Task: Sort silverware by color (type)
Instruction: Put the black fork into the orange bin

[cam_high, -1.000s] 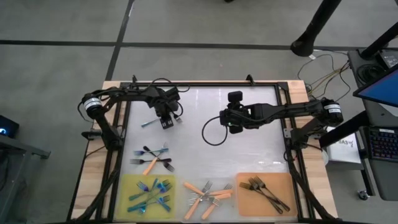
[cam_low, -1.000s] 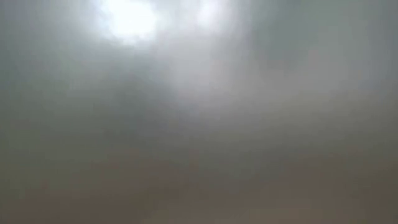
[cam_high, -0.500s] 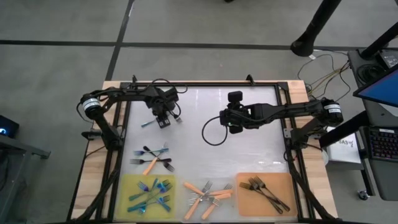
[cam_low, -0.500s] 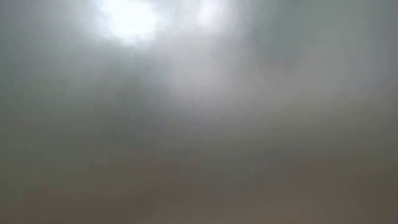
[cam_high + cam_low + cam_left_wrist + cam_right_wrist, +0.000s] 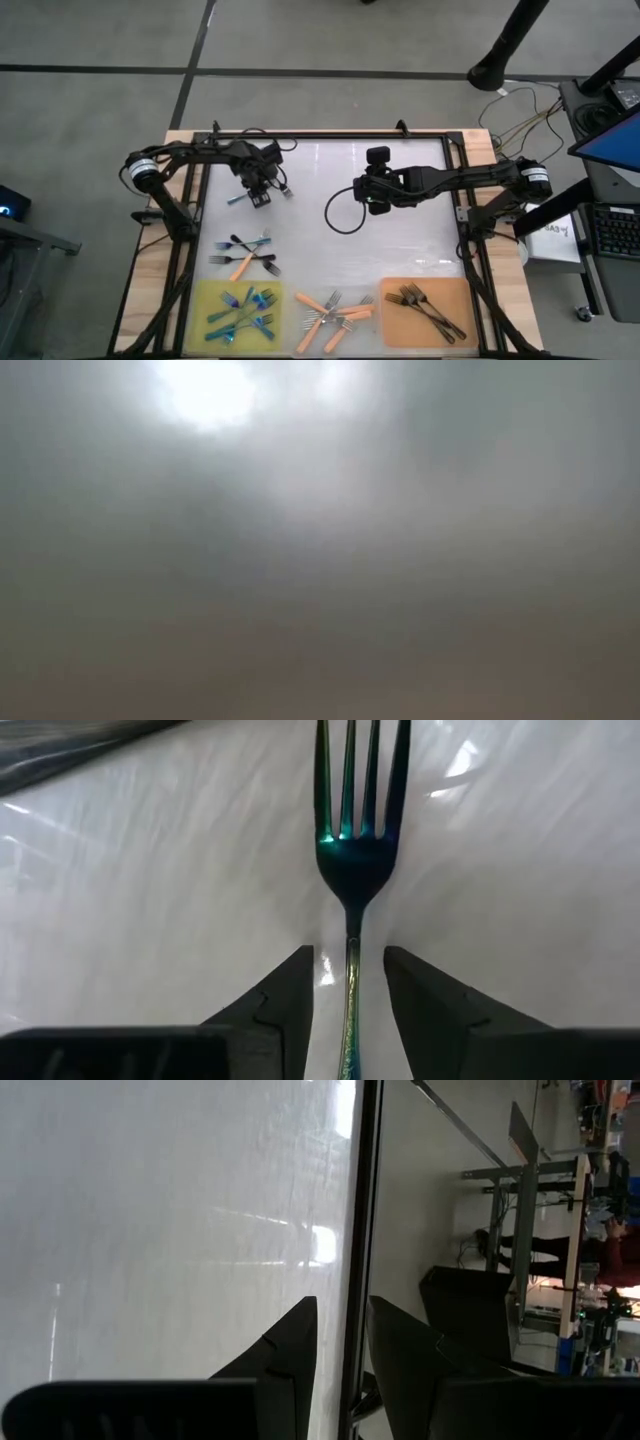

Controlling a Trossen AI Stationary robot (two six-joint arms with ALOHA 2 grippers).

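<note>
A: Where is the fork being worked?

B: One blue-teal fork (image 5: 352,860) lies on the white table top (image 5: 400,250), far-left part, apart from the rest. In the left wrist view its handle runs straight between the left gripper (image 5: 349,995) fingers and its tines point away from the wrist.

A: Gripper state?

B: The left gripper's fingers stand slightly spread, one on each side of the handle. A thin gap shows on both sides, so I cannot say they pinch it. In the high view the left gripper (image 5: 257,192) sits over that fork (image 5: 237,198), whose end pokes out toward the left edge.

A: The rest of the silverware?

B: Unsorted cluster (image 5: 245,256) near the left edge, closer to the front: blue-teal, dark and one orange-handled fork, overlapping. Along the front edge are three groups. Blue-teal forks (image 5: 242,309) lie crossed on a yellow mat (image 5: 205,292) at the left. Orange-handled forks (image 5: 332,310) lie on the bare top in the middle. Dark forks (image 5: 425,305) lie on an orange mat (image 5: 455,290) at the right.

A: Right arm?

B: It reaches in from the right side. The right gripper (image 5: 372,196) is over the middle of the table, near a loop of black cable (image 5: 338,215), well apart from any fork. In the right wrist view the right gripper's fingers (image 5: 290,1350) are a little apart with nothing between them; the table frame's dark bar (image 5: 360,1230) shows beyond.

A: Low view?

B: Grey blur with a bright patch; nothing readable.
</note>
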